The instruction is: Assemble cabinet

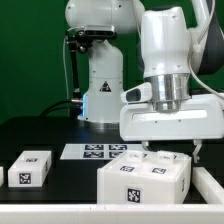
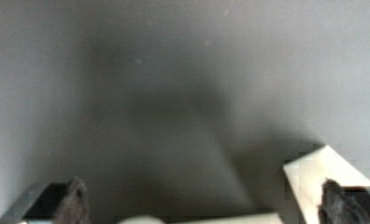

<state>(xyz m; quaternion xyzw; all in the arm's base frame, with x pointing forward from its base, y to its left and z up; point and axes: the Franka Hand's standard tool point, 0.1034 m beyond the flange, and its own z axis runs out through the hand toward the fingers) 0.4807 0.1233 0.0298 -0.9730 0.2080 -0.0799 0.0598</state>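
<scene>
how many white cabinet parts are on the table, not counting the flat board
At least 3: a small block at the exterior view's left, another piece cut off at that view's left edge, and the big body in front of the end effector. More may be hidden.

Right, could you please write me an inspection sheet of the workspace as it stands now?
Surface: black table, with the marker board lying flat on it.
Job's things: cabinet at the front, with tags on its top and front. A small white block lies apart from it, toward the exterior view's left, and another white piece is cut off at that view's left edge.
Clutter: nothing seen.
Grippers: gripper hangs just behind the cabinet, open, with nothing between its fingers.
Cables: a black cable runs down beside the robot base.
Surroundings: green backdrop behind the table.
</scene>
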